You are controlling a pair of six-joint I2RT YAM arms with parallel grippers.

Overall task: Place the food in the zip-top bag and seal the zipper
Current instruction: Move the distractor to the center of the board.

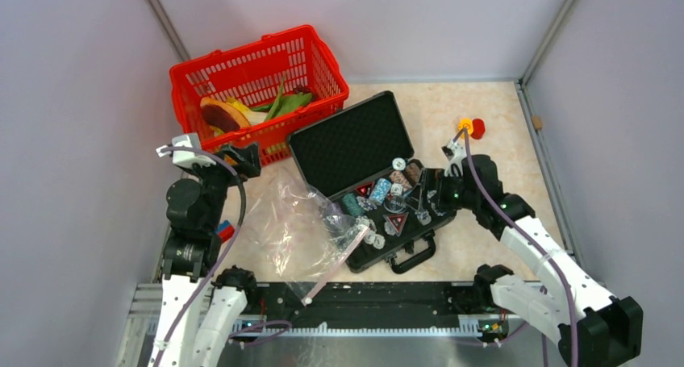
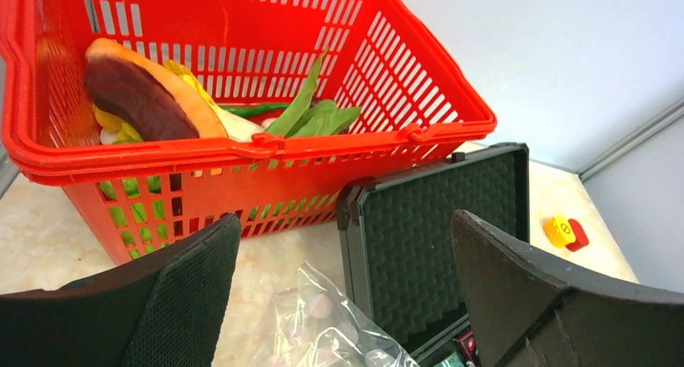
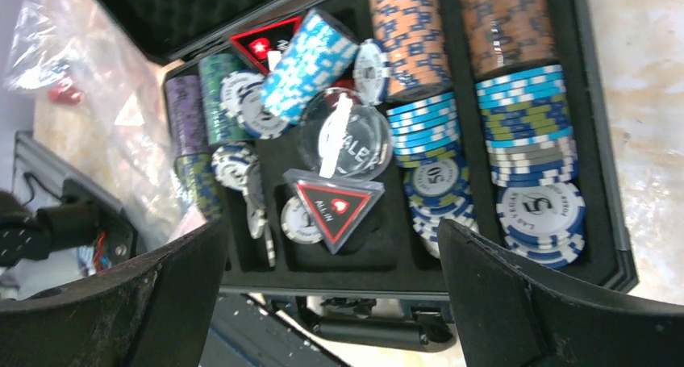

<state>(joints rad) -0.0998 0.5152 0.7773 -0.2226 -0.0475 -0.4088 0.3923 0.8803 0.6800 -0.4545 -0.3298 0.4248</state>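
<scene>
The food lies in the red mesh basket (image 1: 319, 56): an orange curved piece with a dark face (image 2: 145, 97), green pods (image 2: 310, 117) and a yellow piece beneath them. A small yellow and red piece (image 1: 472, 127) sits on the table at the far right. The clear zip-top bag (image 1: 282, 222) lies crumpled between basket and arm bases, its pale pink zipper (image 1: 335, 264) running toward the near edge. My left gripper (image 1: 242, 159) hovers open just in front of the basket, above the bag's far corner (image 2: 331, 327). My right gripper (image 3: 331, 294) is open and empty over the poker chips.
An open black hard case (image 1: 355, 145) stands between the arms, its tray filled with poker chips (image 3: 452, 133) and its handle toward the near edge. The bag's right side drapes against the case. A small red-and-blue block (image 1: 225, 230) lies beside the left arm.
</scene>
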